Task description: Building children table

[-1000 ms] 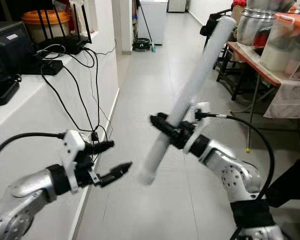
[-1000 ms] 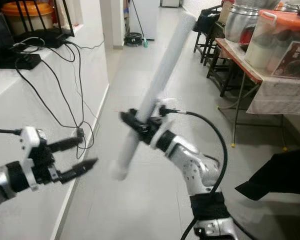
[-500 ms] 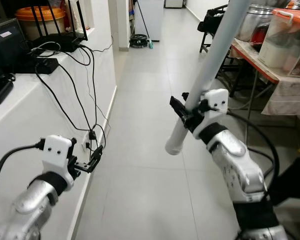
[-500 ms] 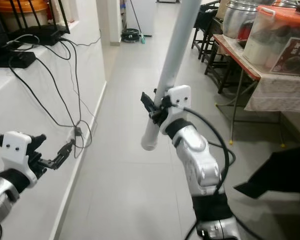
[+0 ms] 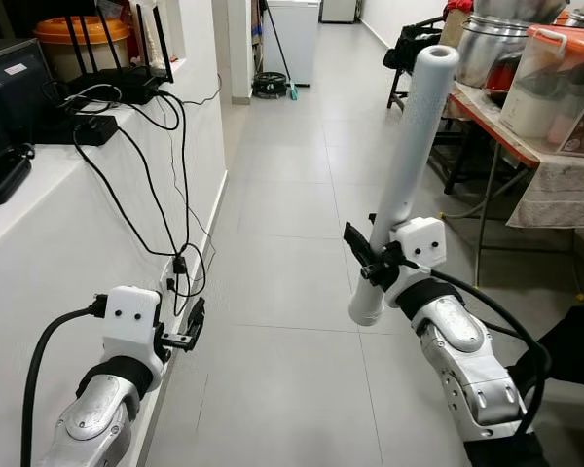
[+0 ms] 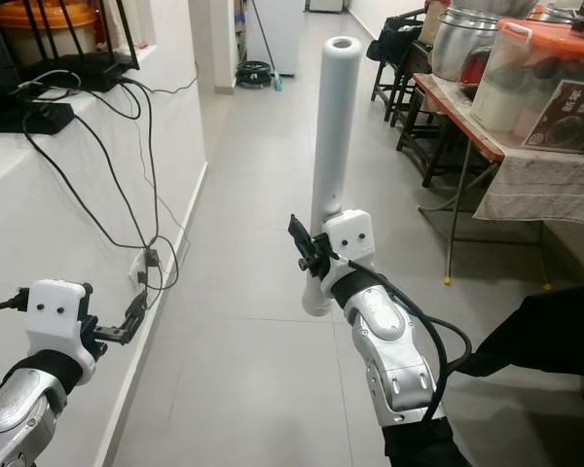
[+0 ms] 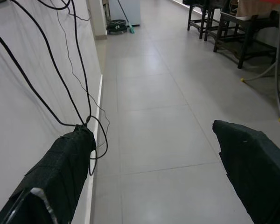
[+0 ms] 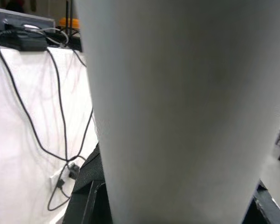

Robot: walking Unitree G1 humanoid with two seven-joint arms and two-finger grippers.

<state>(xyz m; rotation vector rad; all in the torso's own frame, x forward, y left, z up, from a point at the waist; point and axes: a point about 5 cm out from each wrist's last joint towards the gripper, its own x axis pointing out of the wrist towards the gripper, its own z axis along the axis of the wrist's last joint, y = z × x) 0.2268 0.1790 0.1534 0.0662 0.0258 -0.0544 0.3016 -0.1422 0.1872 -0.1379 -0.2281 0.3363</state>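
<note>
Clenched jaws of the right gripper (image 5: 367,261) grasped a white tube (image 5: 402,180), presumably a leg for the children's table, near its lower end; the tube stood almost upright, tipped slightly, its short open foot hanging just below the jaws and most of its length rising above them; the left gripper (image 5: 187,325) hung low beside the white wall (image 5: 73,243), well apart from the tube, its black fingers (image 7: 60,170) spread wide with nothing between them; beyond both jaws the grey tiled floor (image 5: 292,195) ran away down a corridor, and off past the tube stood a table (image 5: 526,146) laden with pots. Judged hollow, light and stiff, with a smooth, possibly slippery skin, the tube held so low would lever hard against the jaws; a hold nearer mid-length would steady it.
</note>
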